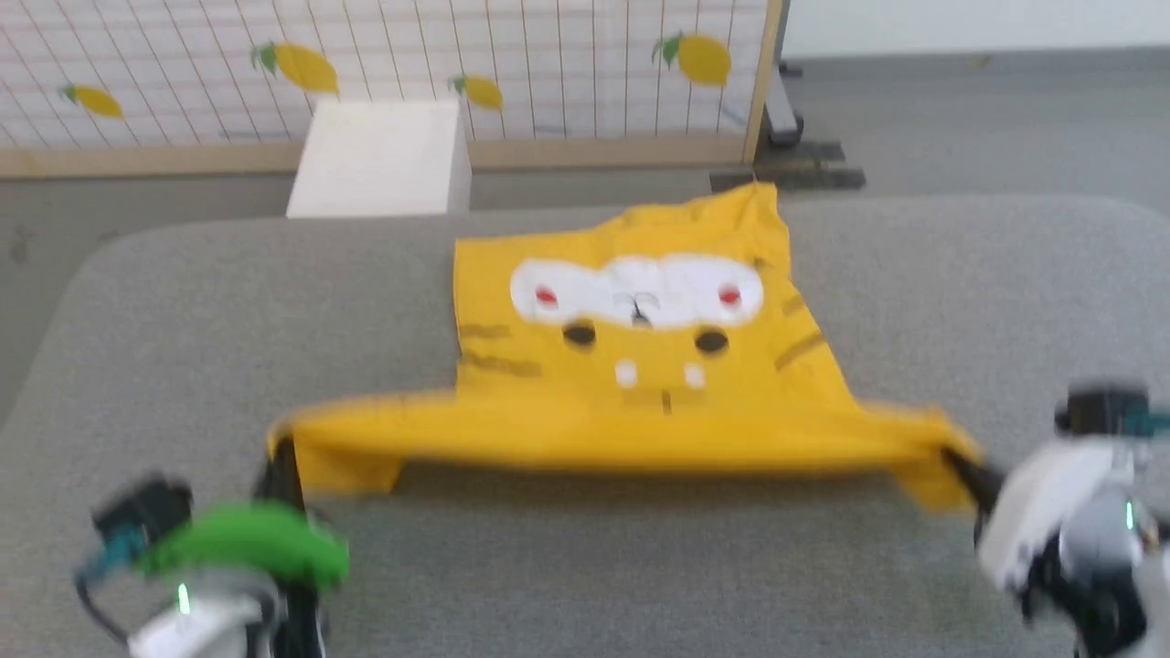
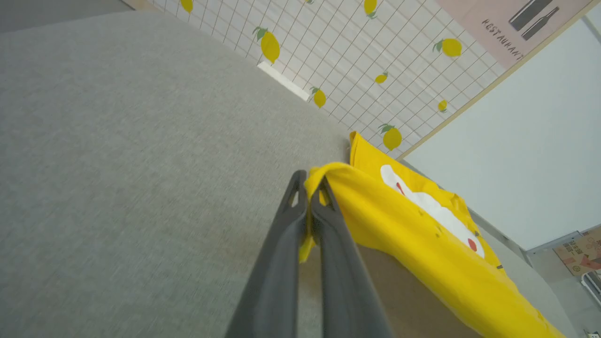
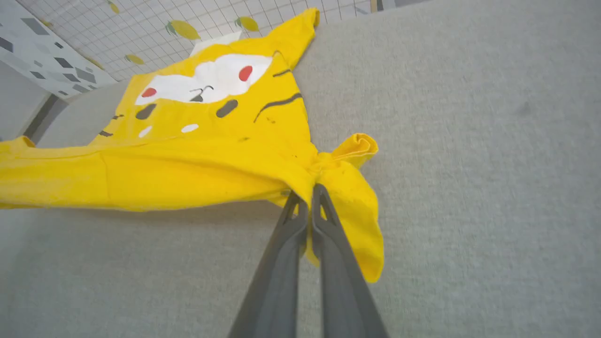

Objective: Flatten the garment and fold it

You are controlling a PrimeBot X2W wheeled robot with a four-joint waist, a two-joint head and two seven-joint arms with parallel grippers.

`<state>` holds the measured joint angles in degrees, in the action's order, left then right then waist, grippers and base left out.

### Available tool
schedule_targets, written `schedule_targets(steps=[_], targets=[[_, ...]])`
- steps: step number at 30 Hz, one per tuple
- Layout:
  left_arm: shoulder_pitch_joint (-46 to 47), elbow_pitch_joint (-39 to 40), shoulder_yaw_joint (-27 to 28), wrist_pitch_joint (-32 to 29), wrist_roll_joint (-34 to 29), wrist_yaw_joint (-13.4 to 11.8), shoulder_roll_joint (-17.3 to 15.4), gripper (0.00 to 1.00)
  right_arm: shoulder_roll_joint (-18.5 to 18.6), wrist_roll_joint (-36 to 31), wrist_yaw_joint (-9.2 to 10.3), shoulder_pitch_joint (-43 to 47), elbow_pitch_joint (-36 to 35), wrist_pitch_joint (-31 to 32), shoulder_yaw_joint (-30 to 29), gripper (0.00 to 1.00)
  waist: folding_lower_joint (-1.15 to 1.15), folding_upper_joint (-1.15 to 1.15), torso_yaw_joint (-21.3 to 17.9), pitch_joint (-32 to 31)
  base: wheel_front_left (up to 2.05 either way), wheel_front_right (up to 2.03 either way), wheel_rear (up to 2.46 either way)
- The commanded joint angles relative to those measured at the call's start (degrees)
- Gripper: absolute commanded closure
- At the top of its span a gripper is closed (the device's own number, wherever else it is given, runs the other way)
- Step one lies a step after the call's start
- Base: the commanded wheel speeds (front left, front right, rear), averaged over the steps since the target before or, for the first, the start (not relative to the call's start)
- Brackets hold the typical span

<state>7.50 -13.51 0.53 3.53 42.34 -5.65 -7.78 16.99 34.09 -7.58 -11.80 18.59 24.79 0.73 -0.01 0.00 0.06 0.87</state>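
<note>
Shirt (image 1: 640, 366) print-up on grey table (image 1: 183, 302), held at both near corners.
We note left gripper (image 1: 279, 450) and right gripper (image 1: 955, 461) clamped on it; the near edge stretches crosswise, the far end points toward white box (image 1: 379, 160) and lemon screen (image 1: 548, 64).

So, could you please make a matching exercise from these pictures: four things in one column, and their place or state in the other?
A. shirt
B. left gripper
C. right gripper
D. white box

1. shut on the shirt's right end
2. behind the table, by the lemon screen
3. print up, stretched over the table
4. shut on the shirt's left end

Pairs: A-3, B-4, C-1, D-2
</note>
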Motion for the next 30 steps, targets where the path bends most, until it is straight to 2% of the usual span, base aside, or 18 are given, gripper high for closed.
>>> schedule_targets(steps=[1,5,9,10,14,19,20,21,25,30], targets=[[-3.8,1.02,0.23,-0.66,0.7,-0.79,0.32,1.0,-0.4,-1.74,0.09,3.63,-0.82,0.52,-1.29,1.0,0.01,0.0,1.21,-3.72,0.0,0.0,0.0],[-11.93,2.28,-0.21,-2.97,1.06,-2.85,0.81,1.0,-2.84,-4.95,0.09,11.6,-2.63,3.05,-3.46,1.0,0.01,0.0,1.05,-4.37,0.0,0.0,0.0],[-16.18,1.41,-2.69,-7.08,-1.76,-5.31,-1.24,1.0,-3.11,-9.84,0.09,15.25,-4.29,5.92,-3.12,1.0,0.01,0.0,0.76,-3.97,0.0,0.0,0.0],[-16.25,0.24,-4.65,-8.66,-4.24,-5.75,-3.03,1.0,-3.44,-11.9,0.09,15.16,-4.87,6.89,-2.74,1.0,0.01,0.0,0.58,-3.36,0.0,0.0,0.0],[-14.37,-1.61,-8.18,-10.54,-8.16,-6.18,-4.86,1.0,-3.33,-15.65,0.09,13.5,-4.3,10.54,1.05,1.0,0.01,0.0,0.36,-2.34,0.0,0.0,0.0],[-12.34,-2.12,-9.33,-9.55,-9.59,-6.25,-4.91,1.0,-2.68,-19.0,0.09,11.9,-2.45,16.41,4.72,1.0,0.01,0.0,0.27,-1.57,0.0,0.0,0.0],[-12.09,-2.08,-9.25,-9.11,-9.41,-6.06,-4.77,1.0,-2.79,-19.12,0.09,11.62,-2.68,16.86,4.66,0.79,0.01,0.0,0.31,-1.49,0.0,0.0,0.0],[-11.95,-2.01,-9.21,-8.8,-9.3,-5.87,-4.72,1.0,-2.81,-19.1,0.09,11.47,-3.05,17.16,4.58,0.0,0.01,0.0,0.31,-1.44,0.0,0.0,0.0],[-11.86,-0.99,-8.86,-7.68,-9.04,-5.69,-4.75,1.0,-3.18,-15.19,0.09,12.08,-7.32,20.15,2.21,0.0,0.01,0.0,0.29,-1.67,0.0,0.0,0.0],[-13.08,1.24,-8.76,-7.23,-9.14,-6.29,-4.91,1.0,-6.04,-5.35,0.09,13.41,-17.49,23.7,-5.97,0.0,0.01,0.0,0.1,-2.19,0.0,0.0,0.0]])
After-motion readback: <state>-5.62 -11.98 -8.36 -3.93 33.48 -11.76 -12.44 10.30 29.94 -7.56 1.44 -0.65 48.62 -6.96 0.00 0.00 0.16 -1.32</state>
